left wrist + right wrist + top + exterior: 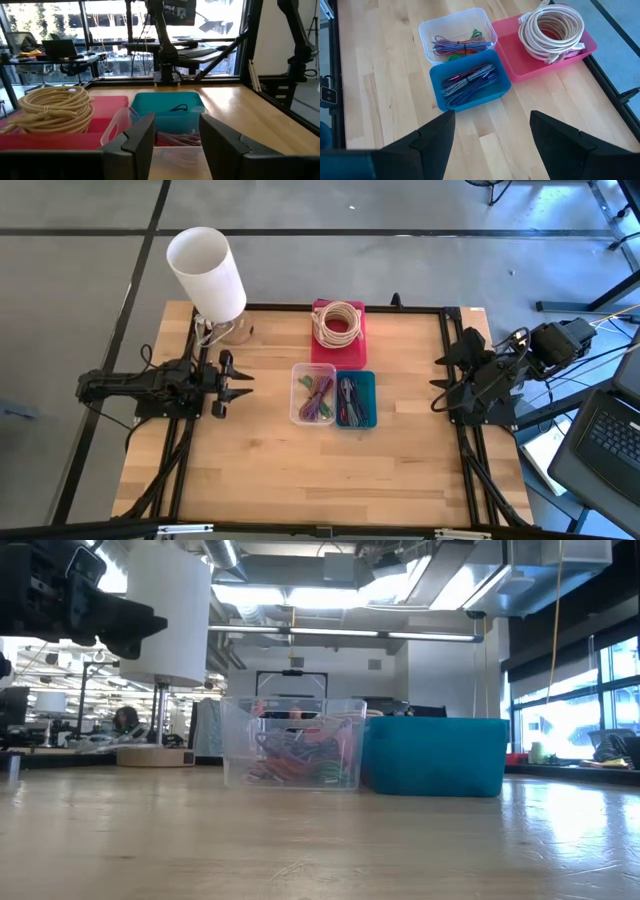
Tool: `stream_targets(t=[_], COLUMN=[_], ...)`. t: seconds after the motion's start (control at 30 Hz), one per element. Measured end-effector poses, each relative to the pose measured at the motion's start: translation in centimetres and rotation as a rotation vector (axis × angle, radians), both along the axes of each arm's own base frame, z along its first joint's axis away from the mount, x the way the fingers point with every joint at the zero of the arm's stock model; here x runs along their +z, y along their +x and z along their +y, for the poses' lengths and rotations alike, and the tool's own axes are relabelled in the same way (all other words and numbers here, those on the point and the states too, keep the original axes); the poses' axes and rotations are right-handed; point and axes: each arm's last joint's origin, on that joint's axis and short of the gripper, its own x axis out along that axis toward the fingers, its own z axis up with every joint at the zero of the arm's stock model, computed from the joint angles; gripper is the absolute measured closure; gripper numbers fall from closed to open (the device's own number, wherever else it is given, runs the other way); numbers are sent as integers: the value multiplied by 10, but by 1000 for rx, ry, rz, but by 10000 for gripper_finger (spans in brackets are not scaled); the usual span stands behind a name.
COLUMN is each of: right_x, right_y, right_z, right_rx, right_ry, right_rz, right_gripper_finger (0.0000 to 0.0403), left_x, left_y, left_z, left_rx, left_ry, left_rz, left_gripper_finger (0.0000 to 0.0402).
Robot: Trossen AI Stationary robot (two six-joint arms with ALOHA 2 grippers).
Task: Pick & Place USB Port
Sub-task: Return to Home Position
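Note:
A clear bin [313, 394] of coloured cables and a teal bin [355, 399] of cables stand side by side at the table's middle. A pink tray [339, 330] behind them holds a coil of cream cable [339, 323]. My left gripper [243, 383] is open and empty above the table, left of the clear bin, pointing toward it. My right gripper [438, 383] is open and empty near the table's right edge, raised and looking down on the bins. The bins also show in the right wrist view [470, 85] and the left wrist view [170, 112].
A lamp with a white shade [206, 272] stands at the table's far left corner. A black frame [446, 360] runs along the table's sides. Bare wood lies in front of the bins [330, 470].

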Motion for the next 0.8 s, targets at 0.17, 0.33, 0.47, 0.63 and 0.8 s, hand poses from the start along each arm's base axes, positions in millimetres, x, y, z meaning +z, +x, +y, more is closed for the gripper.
stream_targets(t=[0.17,0.33,0.47,0.63,0.8], right_x=[0,0,0,16,30], right_y=[0,0,0,16,56], right_z=[0,0,0,5,20], right_rx=[0,1,12,-109,144], right_ry=[0,0,-27,-11,-77], right_rz=[0,0,-4,-287,-498], right_gripper_finger=[143,143,143,143,143], left_x=[0,0,0,0,0], left_y=[0,0,0,0,0], left_z=[0,0,0,0,0], left_rx=[2,2,2,2,2], left_ry=[0,0,0,0,0], left_rz=[0,-1,-1,-1,-1], left_gripper_finger=[254,254,254,254,254])
